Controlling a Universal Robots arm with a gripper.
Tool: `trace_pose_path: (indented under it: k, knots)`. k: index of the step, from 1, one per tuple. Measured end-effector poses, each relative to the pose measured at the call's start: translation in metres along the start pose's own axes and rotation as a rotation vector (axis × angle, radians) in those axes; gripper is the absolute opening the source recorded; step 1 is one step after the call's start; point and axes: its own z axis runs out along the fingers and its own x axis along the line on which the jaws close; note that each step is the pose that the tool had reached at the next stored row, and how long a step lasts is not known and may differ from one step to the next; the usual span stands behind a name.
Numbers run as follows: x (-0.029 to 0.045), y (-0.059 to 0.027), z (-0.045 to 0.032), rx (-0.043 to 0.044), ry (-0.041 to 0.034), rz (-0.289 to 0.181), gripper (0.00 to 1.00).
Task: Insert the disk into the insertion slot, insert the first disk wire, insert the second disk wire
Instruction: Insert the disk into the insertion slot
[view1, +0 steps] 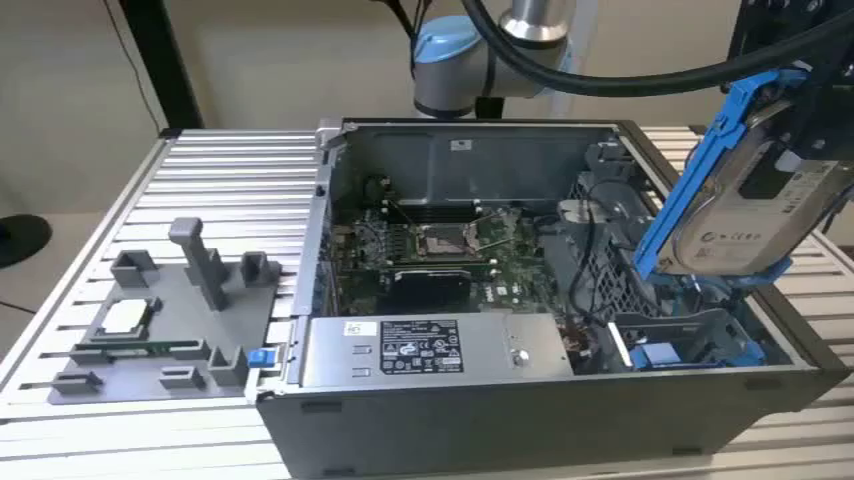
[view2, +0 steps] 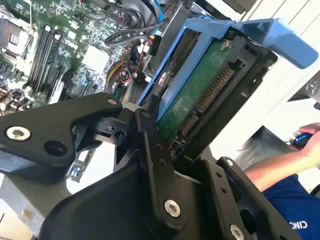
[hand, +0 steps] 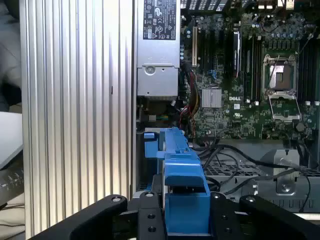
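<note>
Blue-framed disk (view1: 747, 220) clamped tight in jaws, tilted abv insertion slot (view1: 694, 338).

A grey plastic fixture plate (view1: 147, 345) lies on the ribbed aluminium table (view1: 227, 180), beside the open grey computer case (view1: 534, 430) with its green motherboard (view1: 505, 268)

Exterior view stands off above the open computer case (view1: 534, 420), looking down into it at a slant; my first wrist view looks straight down, close over the motherboard (hand: 240, 100); my second wrist view, closer still, peers along the disk (view2: 200, 90); all three share that motherboard.
</note>
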Motion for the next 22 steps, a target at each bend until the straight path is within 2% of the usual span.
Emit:
trace_pose_path:
  k: [12,22]
  knots:
    - [-0.0008,0.0000,0.0010,0.0023,-0.0001,0.000,0.00]
    - [0.0013,-0.0006,0.0145,0.0041,-0.0007,0.000,0.00]
